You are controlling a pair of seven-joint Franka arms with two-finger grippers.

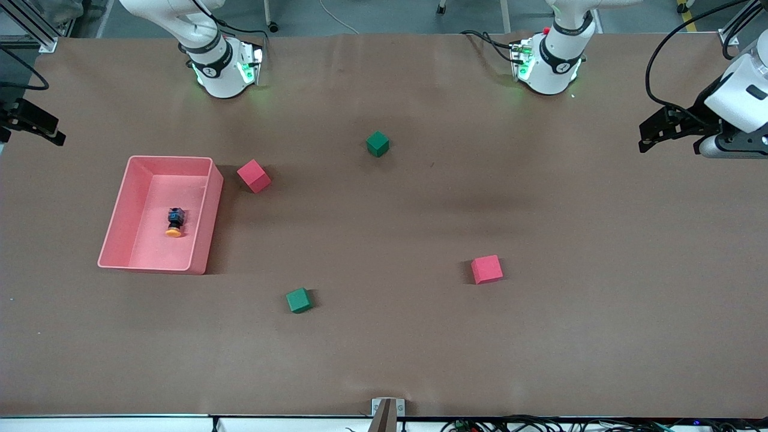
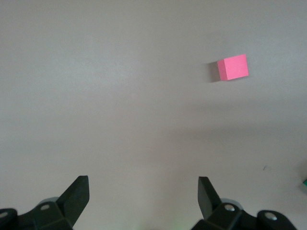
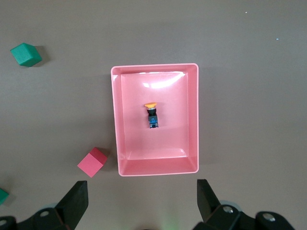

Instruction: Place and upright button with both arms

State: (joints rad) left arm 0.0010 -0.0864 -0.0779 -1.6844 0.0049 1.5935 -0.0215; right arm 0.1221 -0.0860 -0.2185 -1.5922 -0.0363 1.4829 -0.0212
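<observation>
Pink rectangular tray (image 1: 204,225): set on the brown table (image 1: 384,348) toward the right arm's end; taken as the landmark for all entries below. No lettering can be read on it.

Button (image 1: 174,221): found inside the tray, on its floor near the middle, lying on its side. The round orange cap is turned toward the front camera, the black-and-blue body away from it. No marking on it can be made out. It is touched by neither gripper.

Red cube (image 1: 254,176): placed just beside the tray's corner nearest the right arm's base.

Green cube (image 1: 377,144): placed well apart from the tray, toward the left arm's end and farther from the front camera.

Second green cube (image 1: 298,300): placed nearer to the front camera than the tray, off its nearest corner.

Second red cube (image 1: 486,269): placed well apart from the tray, toward the left arm's end.

Right gripper (image 3: 142,203): held high over the tray, fingers spread wide, nothing between them.

Left gripper (image 2: 144,201): held over bare table well apart from the tray, fingers spread wide, nothing held.
</observation>
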